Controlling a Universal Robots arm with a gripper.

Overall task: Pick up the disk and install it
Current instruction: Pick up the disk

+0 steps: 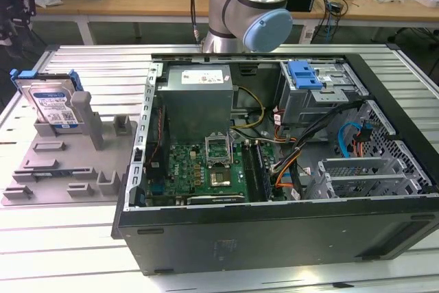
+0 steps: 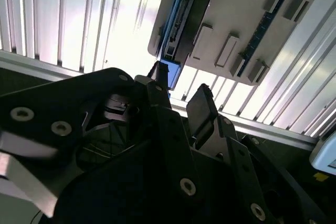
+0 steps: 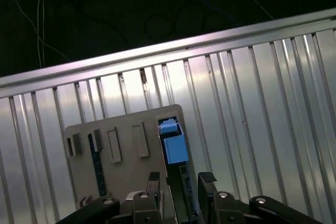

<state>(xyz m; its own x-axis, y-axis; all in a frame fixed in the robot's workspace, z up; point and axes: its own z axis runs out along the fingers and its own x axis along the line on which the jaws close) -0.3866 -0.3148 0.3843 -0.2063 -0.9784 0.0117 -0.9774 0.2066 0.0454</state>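
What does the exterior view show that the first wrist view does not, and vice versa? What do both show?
The exterior view adds the computer case, its motherboard and the arm. The first wrist view adds the open gripper, above the disk, and dark floor past the table's edge. Both show the disk propped in the grey fixture plate on the table.

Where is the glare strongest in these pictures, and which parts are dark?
Second wrist view: the table is washed out white, and the claw is a dark shape against it. First wrist view: a bright sheen runs along the table's edge; the floor beyond is nearly black. Exterior view: glare lies on the table's near part; the computer case is shaded inside.
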